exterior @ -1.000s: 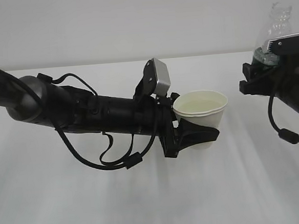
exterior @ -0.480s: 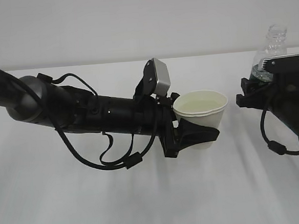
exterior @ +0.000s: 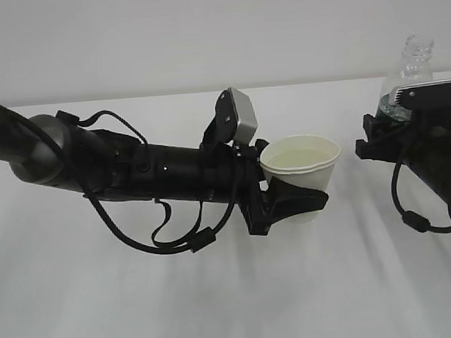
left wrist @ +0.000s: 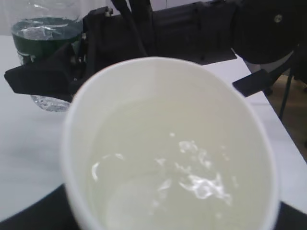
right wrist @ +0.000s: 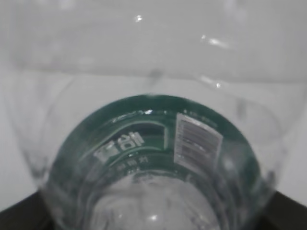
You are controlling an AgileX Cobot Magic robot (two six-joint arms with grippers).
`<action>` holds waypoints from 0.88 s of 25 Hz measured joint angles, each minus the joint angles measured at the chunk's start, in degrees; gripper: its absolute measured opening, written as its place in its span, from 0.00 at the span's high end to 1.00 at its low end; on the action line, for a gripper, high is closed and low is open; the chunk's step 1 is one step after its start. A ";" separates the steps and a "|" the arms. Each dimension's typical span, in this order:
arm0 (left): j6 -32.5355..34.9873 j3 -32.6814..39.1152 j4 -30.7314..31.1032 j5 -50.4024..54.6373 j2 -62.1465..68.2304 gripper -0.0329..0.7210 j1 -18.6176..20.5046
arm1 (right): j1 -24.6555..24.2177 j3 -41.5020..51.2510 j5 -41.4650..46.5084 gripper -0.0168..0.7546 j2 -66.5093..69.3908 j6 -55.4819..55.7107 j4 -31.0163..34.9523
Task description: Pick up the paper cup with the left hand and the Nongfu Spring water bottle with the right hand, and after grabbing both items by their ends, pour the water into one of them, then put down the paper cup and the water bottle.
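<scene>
The right hand (exterior: 408, 121) is gripping the clear ribbed Nongfu Spring water bottle (exterior: 413, 67), now righted from its earlier tilt. The left hand (exterior: 294, 203) is clasping the white paper cup (exterior: 303, 167), holding water (left wrist: 168, 177), above mid-worktop (exterior: 220, 309). Pouring appears complete; set-down remains.

bottle (exterior: 408, 75) base hidden behind right hand (exterior: 390, 138) (cup (left wrist: 168, 143) rim blurred close-up).

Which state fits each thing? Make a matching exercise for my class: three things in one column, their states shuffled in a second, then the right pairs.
Things:
1. paper cup
2. water bottle
3. left gripper

States:
A. upright, uncapped, held at the right
B. clamped round a white container
C. holding clear liquid inside

Pairs: 1-C, 2-A, 3-B
</scene>
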 joint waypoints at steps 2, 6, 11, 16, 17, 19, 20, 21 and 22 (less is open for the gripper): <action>0.00 0.00 -0.22 0.93 0.04 0.38 0.00 | 0.00 0.00 -0.16 0.33 0.00 0.00 0.00; 0.00 0.00 -1.11 1.26 0.13 0.38 0.82 | 0.00 0.00 -0.28 0.33 0.00 0.00 0.00; 0.00 0.00 -3.58 1.26 0.13 0.38 2.45 | 0.00 0.00 -0.28 0.33 0.00 0.00 0.00; 0.00 0.00 -5.28 1.26 0.13 0.38 4.56 | 0.00 0.00 -0.28 0.33 0.00 0.00 0.13; 0.00 0.00 -5.64 1.26 0.13 0.38 4.97 | 0.00 0.00 -0.28 0.33 0.00 0.00 0.13; 0.00 0.00 -6.04 1.26 0.13 0.38 5.98 | 0.00 0.00 -0.28 0.33 0.00 0.00 0.13; 0.00 0.00 -6.17 1.26 0.13 0.38 6.34 | 0.00 0.00 -0.28 0.33 0.00 0.00 0.13; 0.00 0.00 -6.27 1.26 0.13 0.38 6.79 | 0.00 0.00 -0.28 0.33 0.00 0.00 0.13; 0.00 0.00 -6.39 1.26 0.13 0.38 7.22 | 0.00 0.00 -0.28 0.33 0.00 0.00 0.13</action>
